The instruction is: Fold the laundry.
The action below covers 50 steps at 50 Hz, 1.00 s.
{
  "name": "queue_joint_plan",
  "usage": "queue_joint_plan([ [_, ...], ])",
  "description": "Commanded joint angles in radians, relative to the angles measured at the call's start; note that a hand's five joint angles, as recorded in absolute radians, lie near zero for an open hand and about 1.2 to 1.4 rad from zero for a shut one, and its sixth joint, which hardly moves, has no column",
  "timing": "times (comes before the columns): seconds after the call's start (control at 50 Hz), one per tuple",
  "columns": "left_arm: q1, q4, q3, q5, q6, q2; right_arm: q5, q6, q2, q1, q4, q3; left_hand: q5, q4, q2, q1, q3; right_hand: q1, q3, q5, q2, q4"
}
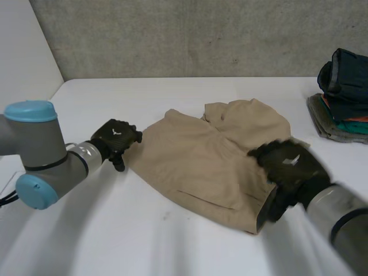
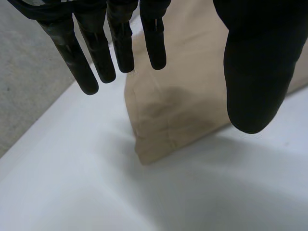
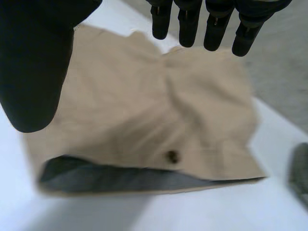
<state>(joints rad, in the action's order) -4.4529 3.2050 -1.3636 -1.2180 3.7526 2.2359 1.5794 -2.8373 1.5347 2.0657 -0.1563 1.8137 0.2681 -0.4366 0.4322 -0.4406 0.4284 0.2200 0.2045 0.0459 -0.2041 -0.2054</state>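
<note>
Nearest, the right robot hand (image 1: pixel 290 164) hovers open and empty over crumpled tan cloth shorts (image 1: pixel 195 164) on the white bench (image 1: pixel 115 241). The left robot hand (image 1: pixel 115 137), also open and empty, is at their corner. A stack of folded dark clothes (image 1: pixel 342 92) sits well apart.

A white counter (image 1: pixel 172 247) reaches a grey concrete wall (image 1: pixel 201 34) at the far side; a white panel (image 1: pixel 23 57) stands far left.

— Left side first?
— Your left arm (image 1: pixel 40 155) comes in bent at the elbow. Your left hand (image 1: pixel 115 138) is back-up, with fingers (image 2: pixel 98 53) straight and thumb (image 2: pixel 255 72) held well apart.
— And the right?
— Your right hand (image 1: pixel 290 164) matches it, with fingers (image 3: pixel 187 24) straight, thumb (image 3: pixel 33 72) wide and nothing pinched.
</note>
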Motion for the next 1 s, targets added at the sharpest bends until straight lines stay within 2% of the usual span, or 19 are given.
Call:
queue_joint_plan([
  [0.02, 0.007, -0.008, 0.073, -0.006, 0.023, 0.071, 0.048, -0.051, -0.182, 0.086, 0.165, 0.059, 0.167, -0.173, 0.177, -0.169, 0.181, -0.045, -0.03, -0.046, 0.03, 0.031],
  [0.12, 0.014, -0.007, 0.093, -0.006, 0.024, 0.079, 0.094, -0.07, -0.246, 0.126, 0.251, 0.05, 0.44, -0.446, 0.45, -0.442, 0.454, 0.067, 0.083, 0.067, -0.083, -0.082],
  [0.26, 0.02, -0.008, 0.113, -0.009, 0.027, 0.113, 0.117, -0.051, -0.344, 0.137, 0.369, 0.024, 0.595, -0.601, 0.606, -0.597, 0.61, 0.361, 0.376, 0.36, -0.376, -0.375],
  [0.28, 0.021, -0.008, 0.116, -0.011, 0.027, 0.119, 0.131, -0.05, -0.355, 0.139, 0.386, 0.018, 0.668, -0.675, 0.679, -0.671, 0.683, 0.504, 0.519, 0.503, -0.519, -0.518],
  [0.32, 0.023, -0.008, 0.116, -0.014, 0.027, 0.122, 0.145, -0.05, -0.363, 0.139, 0.389, 0.01, 0.716, -0.722, 0.726, -0.718, 0.73, 0.604, 0.62, 0.604, -0.62, -0.619],
  [0.38, 0.029, -0.007, 0.12, -0.023, 0.027, 0.122, 0.165, -0.037, -0.375, 0.139, 0.386, -0.004, 0.953, -0.959, 0.964, -0.955, 0.967, 1.146, 1.162, 1.146, -1.162, -1.161],
  [0.48, 0.032, 0.003, 0.132, -0.031, 0.023, 0.116, 0.168, 0.024, -0.366, 0.136, 0.385, -0.014, 0.954, -0.96, 0.964, -0.956, 0.968, 1.176, 1.192, 1.176, -1.192, -1.191],
  [0.58, 0.053, 0.001, 0.15, -0.069, 0.018, 0.102, 0.171, 0.116, -0.262, 0.14, 0.35, -0.065, 0.954, -0.96, 0.964, -0.956, 0.968, 1.176, 1.192, 1.176, -1.192, -1.191],
  [0.7, 0.063, -0.007, 0.13, -0.101, 0.001, -0.03, 0.162, 0.176, -0.125, 0.142, 0.265, -0.172, 0.954, -0.96, 0.964, -0.956, 0.968, 1.176, 1.192, 1.176, -1.192, -1.191],
  [0.8, 0.055, -0.007, 0.078, -0.094, -0.065, -0.11, 0.153, 0.173, -0.093, 0.133, 0.152, -0.237, 0.954, -0.96, 0.964, -0.956, 0.968, 1.176, 1.192, 1.176, -1.192, -1.191],
  [0.82, 0.052, -0.008, 0.06, -0.09, -0.088, -0.116, 0.151, 0.17, -0.094, 0.132, 0.129, -0.235, 0.477, -0.483, 0.488, -0.479, 0.492, 1.176, 1.192, 1.176, -1.192, -1.191],
  [0.84, 0.05, -0.01, 0.048, -0.089, -0.095, -0.117, 0.152, 0.167, -0.096, 0.132, 0.123, -0.234, 0.138, -0.144, 0.149, -0.14, 0.153, 1.176, 1.192, 1.176, -1.192, -1.191],
  [0.86, 0.05, -0.011, 0.034, -0.09, -0.102, -0.117, 0.153, 0.167, -0.099, 0.132, 0.123, -0.231, -0.034, 0.028, -0.023, 0.032, -0.019, 1.176, 1.192, 1.176, -1.192, -1.191],
  [1.0, 0.032, -0.011, -0.078, -0.084, -0.111, -0.111, 0.157, 0.122, -0.134, 0.142, 0.155, -0.234, -0.197, 0.191, -0.186, 0.195, -0.183, 1.176, 1.192, 1.176, -1.192, -1.191],
])
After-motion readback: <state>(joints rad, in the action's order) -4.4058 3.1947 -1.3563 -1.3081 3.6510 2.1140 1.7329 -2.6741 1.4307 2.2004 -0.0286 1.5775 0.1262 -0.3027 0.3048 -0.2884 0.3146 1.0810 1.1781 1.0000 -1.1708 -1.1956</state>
